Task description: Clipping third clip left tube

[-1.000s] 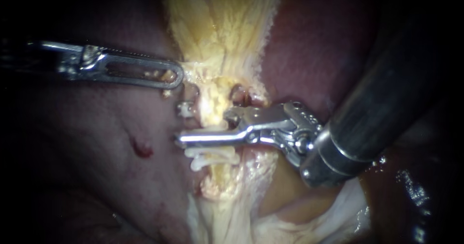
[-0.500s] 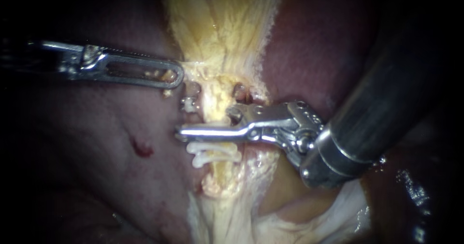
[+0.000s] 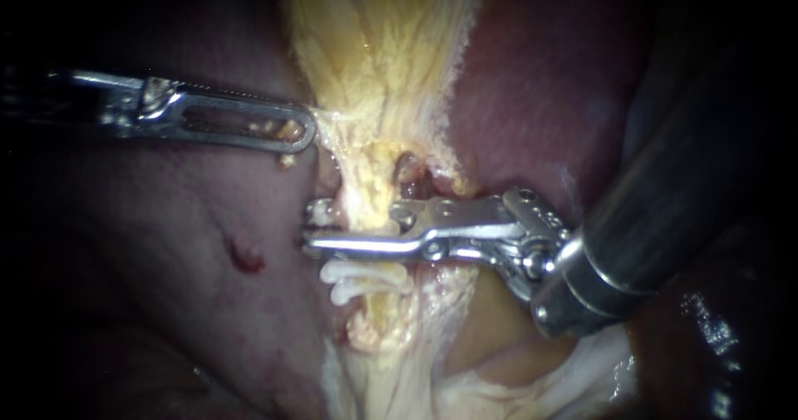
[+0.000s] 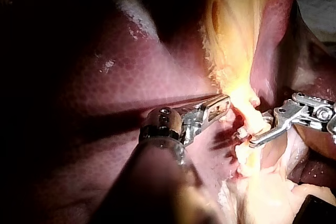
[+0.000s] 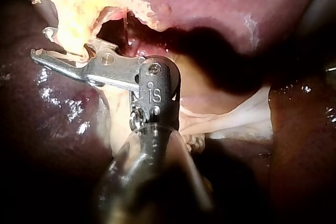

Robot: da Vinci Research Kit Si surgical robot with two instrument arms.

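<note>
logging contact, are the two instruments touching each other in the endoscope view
No, the left instrument grips yellow tissue clearly above the right instrument, with a plain gap between them.

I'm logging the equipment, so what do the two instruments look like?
Left instrument: slim silver jaws with a long slot, steel hinge. Right instrument: dark glossy shaft, silver collar, riveted steel wrist, angled silver jaws, small pale markings near the wrist.

This looks to me like a surgical lab: dark red liver (image 3: 532, 79) and pale yellow tissue (image 3: 374, 54) lit from close by, white clips (image 3: 366, 274) on a tube (image 3: 367, 197), and blackness at every edge of my endoscope view.
</note>
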